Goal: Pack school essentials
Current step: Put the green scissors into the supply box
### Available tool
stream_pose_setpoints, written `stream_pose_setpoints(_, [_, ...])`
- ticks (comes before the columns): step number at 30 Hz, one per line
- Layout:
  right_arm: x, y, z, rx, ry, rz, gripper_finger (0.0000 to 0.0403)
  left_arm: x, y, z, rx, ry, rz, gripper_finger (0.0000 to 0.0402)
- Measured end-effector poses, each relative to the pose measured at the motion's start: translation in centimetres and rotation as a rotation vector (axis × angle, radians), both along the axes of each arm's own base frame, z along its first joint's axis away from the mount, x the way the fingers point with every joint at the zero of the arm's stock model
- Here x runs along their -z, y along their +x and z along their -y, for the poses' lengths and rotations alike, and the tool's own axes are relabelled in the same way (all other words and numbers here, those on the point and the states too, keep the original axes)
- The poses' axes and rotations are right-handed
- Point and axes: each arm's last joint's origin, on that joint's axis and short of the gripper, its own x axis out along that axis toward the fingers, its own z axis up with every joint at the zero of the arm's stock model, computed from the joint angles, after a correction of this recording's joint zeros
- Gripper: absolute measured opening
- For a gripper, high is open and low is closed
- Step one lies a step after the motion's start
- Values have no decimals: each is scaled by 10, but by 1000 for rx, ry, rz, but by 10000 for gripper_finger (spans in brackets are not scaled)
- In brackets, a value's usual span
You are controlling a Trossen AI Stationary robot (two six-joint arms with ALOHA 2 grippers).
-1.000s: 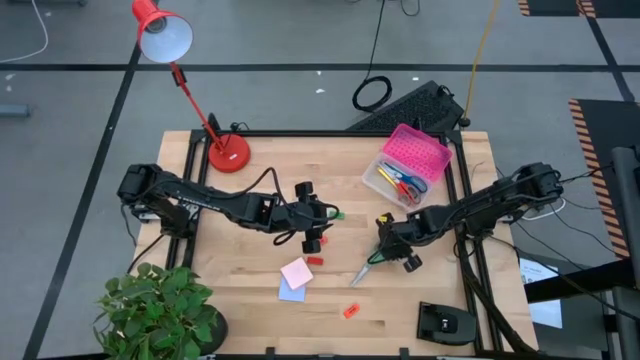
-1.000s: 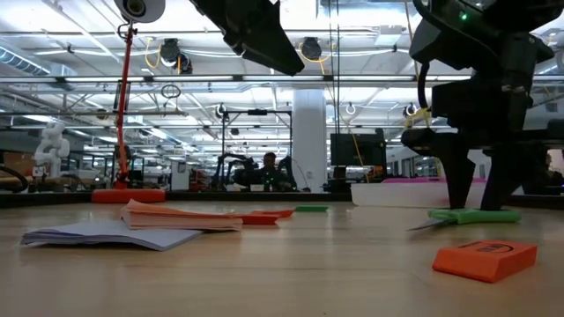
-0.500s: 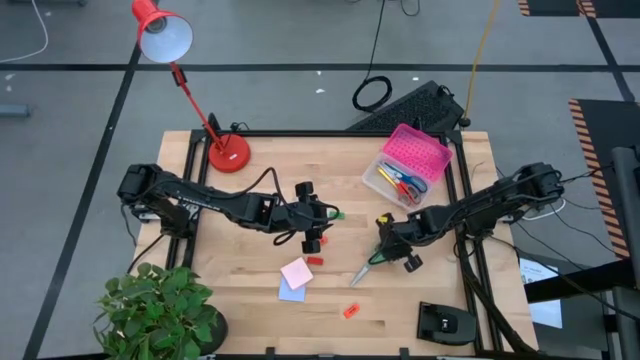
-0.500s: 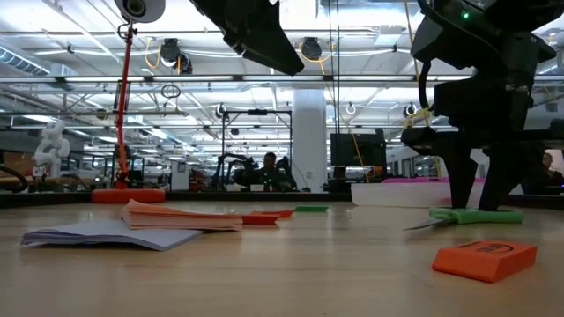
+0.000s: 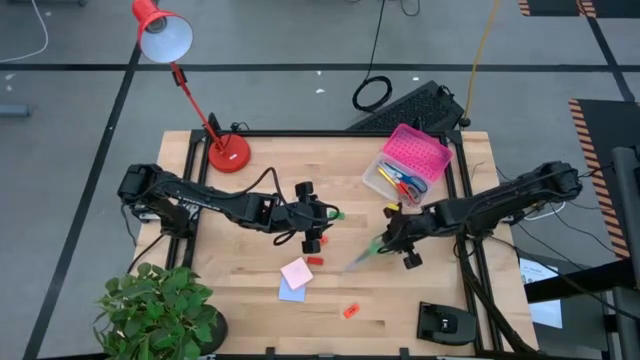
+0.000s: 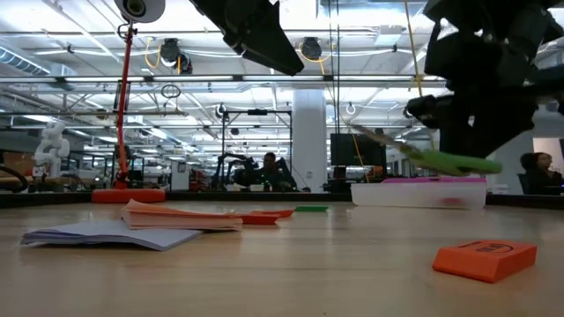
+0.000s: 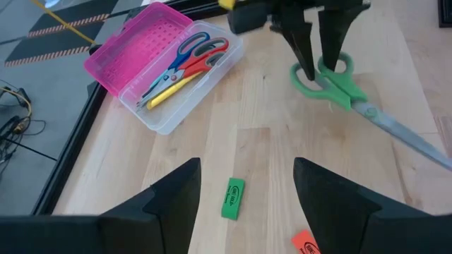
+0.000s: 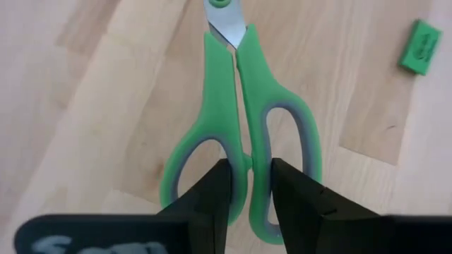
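My right gripper (image 5: 396, 240) is shut on green-handled scissors (image 5: 370, 250), which hang above the wooden table (image 5: 250, 300) in the low view (image 6: 449, 160). My left gripper (image 5: 318, 226) stands open at the table's middle, over a green eraser (image 7: 233, 199). A red eraser (image 5: 315, 260), an orange eraser (image 5: 350, 311), and a pink sticky-note pad (image 5: 297, 272) overlapping a lavender one (image 5: 290, 292) lie flat on the table. At the far right, a clear box (image 5: 407, 165) with a pink lid holds red and blue scissors (image 7: 191, 56) and a yellow pencil. My right gripper pinches the scissors at the inner bars of the two handle loops (image 8: 244, 166), where the loops meet. One finger (image 8: 217, 194) stands in each loop. The fingers come from above, pointing down. The scissors are lifted clear of the table, blades (image 7: 402, 134) toward the near left.
A red desk lamp (image 5: 228, 152) stands at the far left corner. A potted plant (image 5: 160, 310) is at the near left and a black device (image 5: 445, 322) at the near right. Bare wood lies along the near edge.
My right gripper has risen, carrying the green scissors. They lay flat on the table before and now hang clear of it.
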Motion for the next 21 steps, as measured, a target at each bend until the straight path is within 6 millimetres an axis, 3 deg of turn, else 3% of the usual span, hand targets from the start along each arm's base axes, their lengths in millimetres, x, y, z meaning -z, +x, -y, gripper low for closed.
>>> stream_pose_setpoints(11, [-27,-19,17,234,16,88,85,0,0,0,-22,-29,9,230])
stream_pose_setpoints(21, [-30,-33,49,505,26,28,85,0,-1,3,-41,-66,19,230])
